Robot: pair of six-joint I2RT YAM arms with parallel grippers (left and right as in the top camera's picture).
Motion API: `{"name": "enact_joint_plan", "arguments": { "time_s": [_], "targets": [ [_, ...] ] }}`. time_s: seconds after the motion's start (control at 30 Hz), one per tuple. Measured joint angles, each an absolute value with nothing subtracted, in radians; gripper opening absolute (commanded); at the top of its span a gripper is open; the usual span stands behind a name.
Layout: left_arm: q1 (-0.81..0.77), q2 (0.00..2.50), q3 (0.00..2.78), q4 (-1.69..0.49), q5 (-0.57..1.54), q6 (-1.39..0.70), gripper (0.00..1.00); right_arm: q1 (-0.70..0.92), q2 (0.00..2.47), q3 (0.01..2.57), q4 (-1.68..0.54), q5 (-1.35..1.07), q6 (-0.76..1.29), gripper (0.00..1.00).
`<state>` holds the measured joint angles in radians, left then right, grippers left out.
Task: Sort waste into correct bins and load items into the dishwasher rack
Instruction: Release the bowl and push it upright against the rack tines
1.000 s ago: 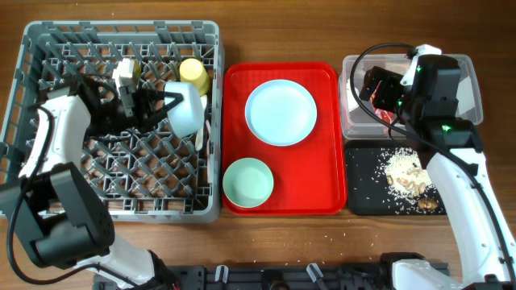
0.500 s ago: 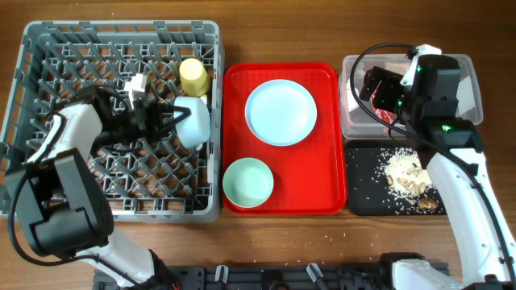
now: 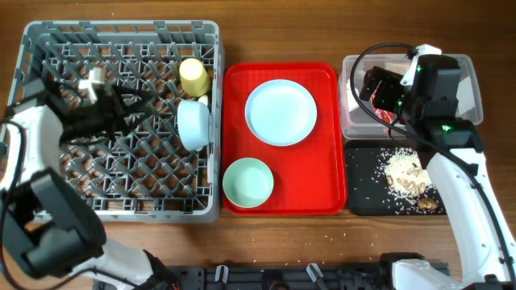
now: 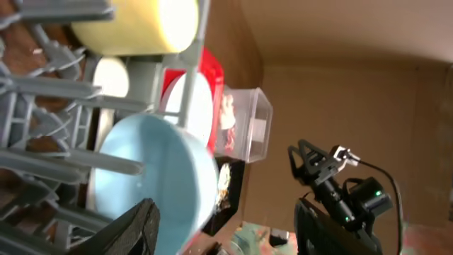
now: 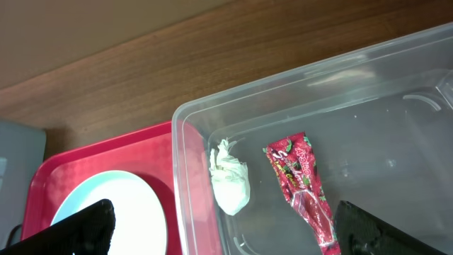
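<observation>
— What's in the rack (image 3: 48, 48) left of the red tray (image 3: 330, 161)?

— Three things, all on the side nearest the red tray: one yellow cup (image 3: 192, 76), one blue bowl (image 3: 193, 124) and one white spoon. The bowl stands on its edge between the pegs, with the cup just beside it.

— And on the red tray itself?

— One blue plate (image 3: 280, 112) in the half farther from the robot and one green bowl (image 3: 247, 182) in the nearer half. They lie apart from each other, so that makes two bowls in all.

— The bins?

— Two, both right of the red tray. The clear tub (image 5: 191, 142) holds one red wrapper (image 5: 304, 185) and one white tissue (image 5: 231, 181), lying side by side on its floor. The black tray (image 3: 363, 201) just beside the tub carries a heap of rice (image 3: 401, 171) mixed with brown scraps (image 3: 426, 203), and loose grains are strewn across it.

— The left fingers (image 4: 134, 228)?

— They are spread wide over the rack with nothing between them. They are clear of the blue bowl and on the side of it away from the red tray.

— The right fingers (image 5: 86, 228)?

— Those are also spread wide and empty. They hang above the tub, with the tissue and wrapper below them.
</observation>
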<state>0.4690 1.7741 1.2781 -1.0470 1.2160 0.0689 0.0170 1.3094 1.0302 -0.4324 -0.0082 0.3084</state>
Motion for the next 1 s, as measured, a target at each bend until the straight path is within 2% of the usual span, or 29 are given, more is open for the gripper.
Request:
{"name": "enact_joint_plan", "arguments": {
  "time_s": [0.1, 0.2, 0.4, 0.5, 0.57, 0.6, 0.77, 1.0],
  "targets": [
    [0.448, 1.652, 1.296, -1.061, 1.177, 0.036, 0.04, 0.017, 1.309, 1.03, -0.433, -0.008, 0.308, 1.0],
    [0.315, 1.547, 1.301, -1.069, 1.08, 0.023, 0.04, 0.017, 1.309, 1.03, -0.432, -0.008, 0.308, 1.0],
    [-0.159, 1.541, 1.304, -0.938, 0.513, -0.156, 0.04, 0.017, 1.309, 1.03, -0.433, -0.009, 0.308, 1.0],
    [-0.343, 1.542, 1.304, -0.892, 0.223, -0.245, 0.05, 0.017, 1.309, 1.03, -0.432, -0.011, 0.308, 1.0],
    [-0.408, 1.551, 1.304, -0.894, 0.083, -0.27, 0.06, 0.017, 1.309, 1.03, -0.433, -0.011, 0.308, 1.0],
    [-0.428, 1.562, 1.304, -0.897, -0.02, -0.279, 0.06, 0.017, 1.309, 1.03, -0.433, -0.011, 0.308, 1.0],
    [-0.402, 1.566, 1.304, -0.947, -0.202, -0.304, 0.09, 0.017, 1.309, 1.03, -0.433, -0.011, 0.308, 1.0],
    [-0.21, 1.566, 1.304, -1.013, -0.346, -0.325, 0.06, 0.017, 1.309, 1.03, -0.433, -0.011, 0.308, 1.0]
  ]
}}
